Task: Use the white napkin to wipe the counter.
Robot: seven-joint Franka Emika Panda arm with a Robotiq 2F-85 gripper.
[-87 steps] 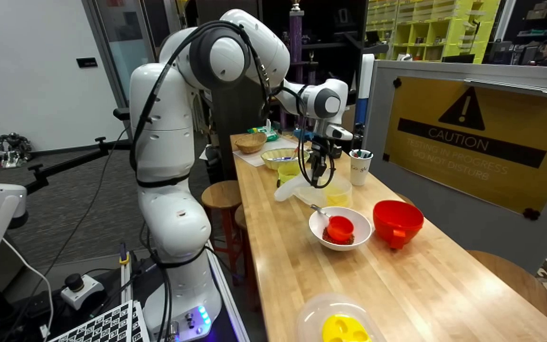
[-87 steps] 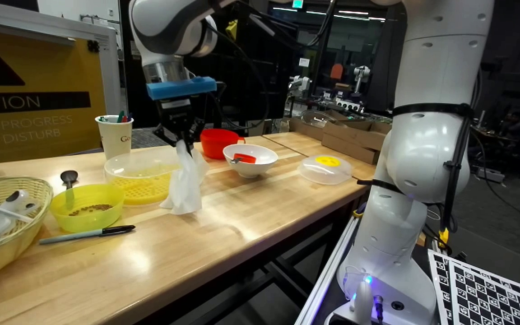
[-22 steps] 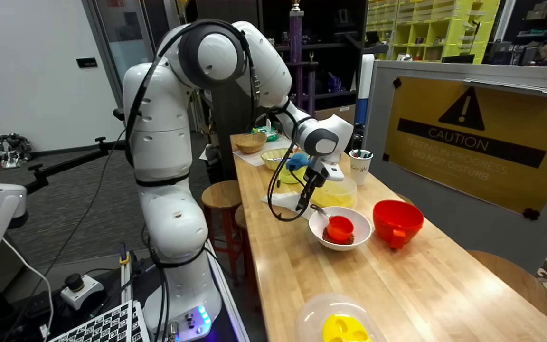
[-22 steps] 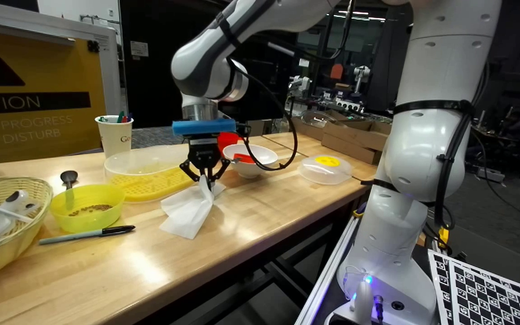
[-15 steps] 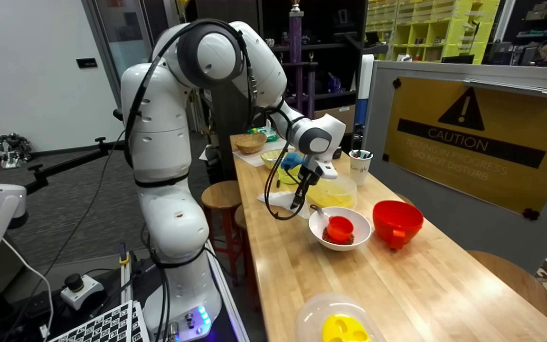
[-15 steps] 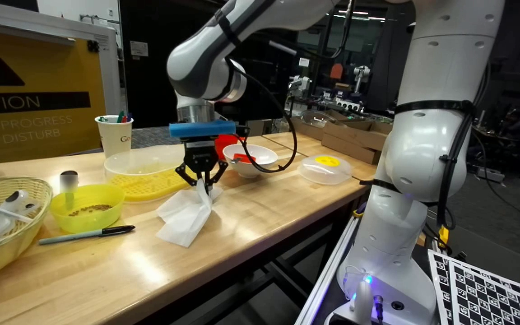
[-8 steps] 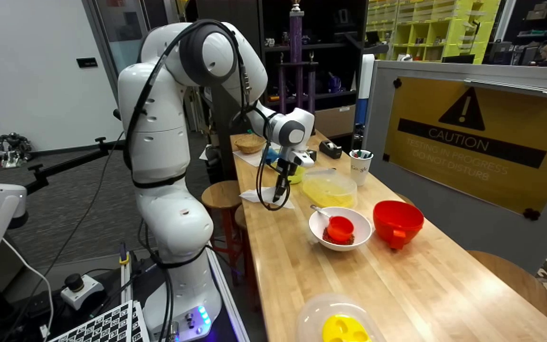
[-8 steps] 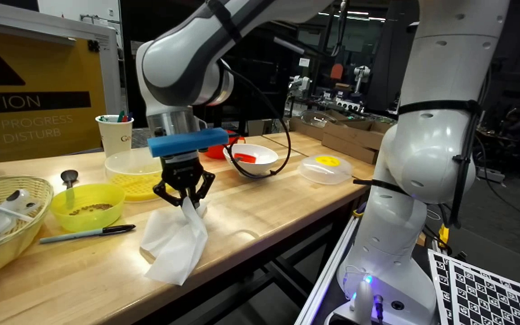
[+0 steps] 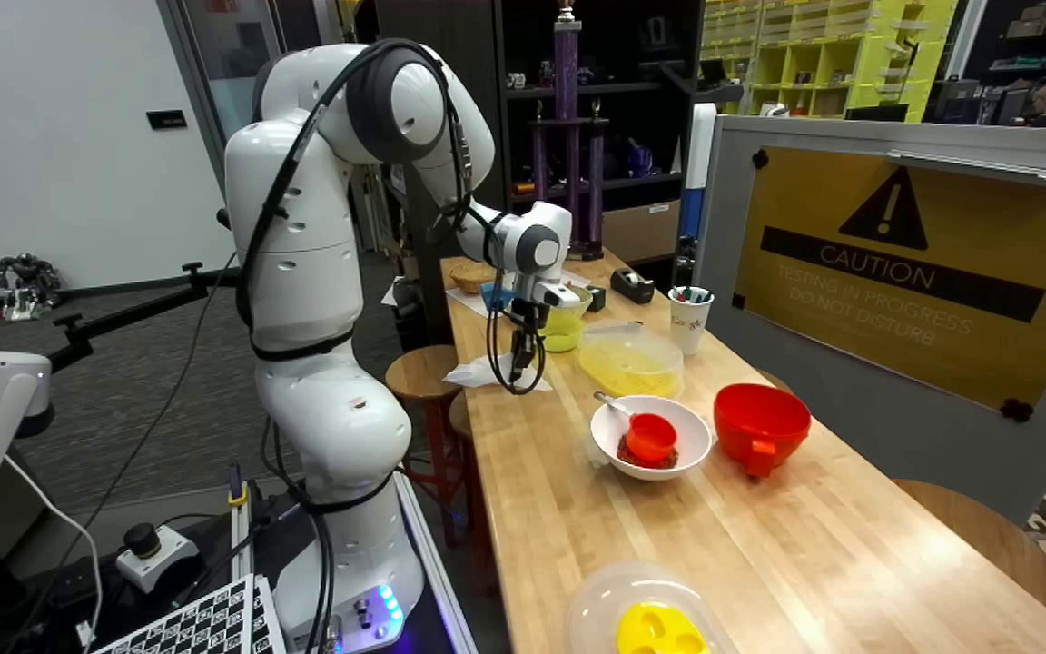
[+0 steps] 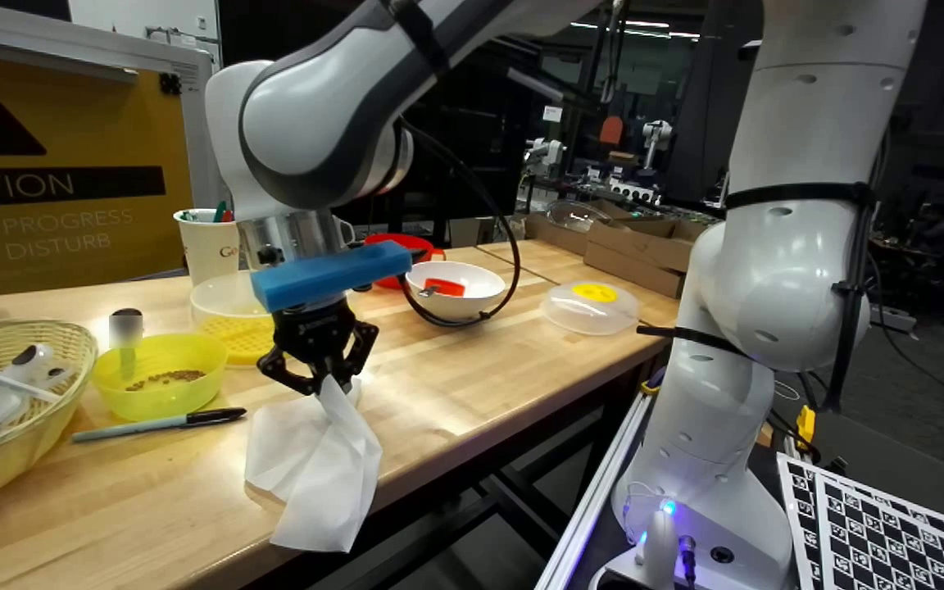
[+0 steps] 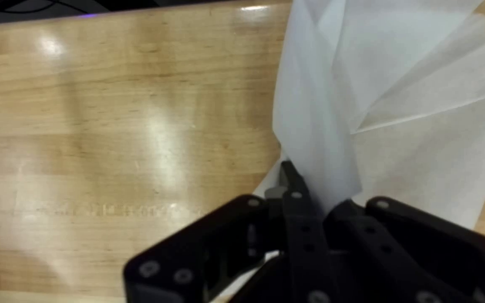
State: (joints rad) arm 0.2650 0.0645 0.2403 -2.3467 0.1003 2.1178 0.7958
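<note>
The white napkin is bunched at its top in my gripper and spreads loosely below it. In both exterior views it lies partly on the wooden counter and one end hangs past the counter's edge; it also shows there as a pale sheet. My gripper points down close over the counter. In the wrist view the black fingers are closed on a fold of the napkin, which hides part of the fingertips. The bare counter shows beside it.
Near the napkin are a marker, a yellow bowl with brown bits and a wicker basket. A clear container with yellow base, a white bowl with a red scoop, a red bowl and a pen cup stand farther along.
The napkin first hung in the air, then was lowered onto the counter beside the white bowl. My gripper has since dragged it away from that bowl toward the counter's edge and the basket end.
</note>
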